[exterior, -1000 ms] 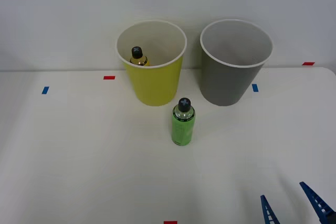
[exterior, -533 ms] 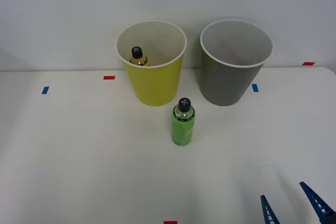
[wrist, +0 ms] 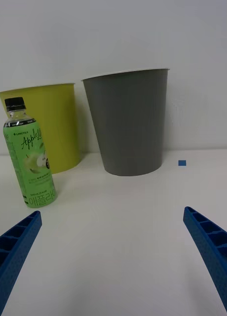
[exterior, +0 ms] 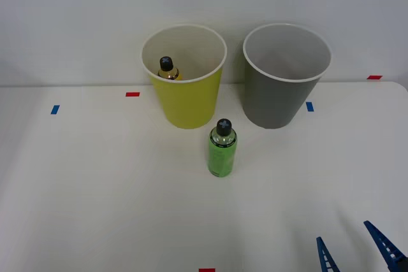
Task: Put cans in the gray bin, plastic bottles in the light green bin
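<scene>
jaws spread wide and gripping nothing: the right gripper (exterior: pixel 357 250) sits at the lower right of the front view, its blue ribbed fingers (wrist: pixel 15 247) parted to the two bottom corners of the wrist view

largest first, the white table (exterior: pixel 95 189) fills the lower two thirds of the front view. at upper centre the light green bin (exterior: pixel 186 103) stands upright, and just to its right, apart from it, stands the gray bin (exterior: pixel 275 103), also upright, its pale inside showing nothing from this angle. below the two bins and slightly left of the gap between them stands the green bottle (exterior: pixel 222 150), upright with its black cap on top, close in front of the light green bin but not touching it. smaller, the amber bottle (exterior: pixel 167 69) already lies inside the light green bin, only its cap and shoulder showing above the rim

no red can is to be seen on the table

what the next move likely turns on: the green bottle lies up and to the left of the gripper in the front view, well apart, its long axis vertical, so a sideways grasp around the body seems to suit
</scene>
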`<move>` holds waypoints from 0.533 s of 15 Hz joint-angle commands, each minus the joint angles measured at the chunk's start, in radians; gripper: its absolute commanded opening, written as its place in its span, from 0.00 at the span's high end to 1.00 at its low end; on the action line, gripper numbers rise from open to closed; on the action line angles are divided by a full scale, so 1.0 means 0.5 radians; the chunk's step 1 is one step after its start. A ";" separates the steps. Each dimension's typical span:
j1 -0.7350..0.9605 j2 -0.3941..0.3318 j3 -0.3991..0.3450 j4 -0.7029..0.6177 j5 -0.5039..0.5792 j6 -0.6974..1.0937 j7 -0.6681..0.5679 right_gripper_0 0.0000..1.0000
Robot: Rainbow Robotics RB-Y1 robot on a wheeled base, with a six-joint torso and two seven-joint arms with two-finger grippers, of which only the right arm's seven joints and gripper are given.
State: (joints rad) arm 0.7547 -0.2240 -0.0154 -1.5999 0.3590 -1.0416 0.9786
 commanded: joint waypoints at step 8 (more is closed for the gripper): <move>0.000 0.000 0.000 0.000 0.000 0.000 0.000 0.00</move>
State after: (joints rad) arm 0.7547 -0.2240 -0.0154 -1.5999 0.3590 -1.0416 0.9786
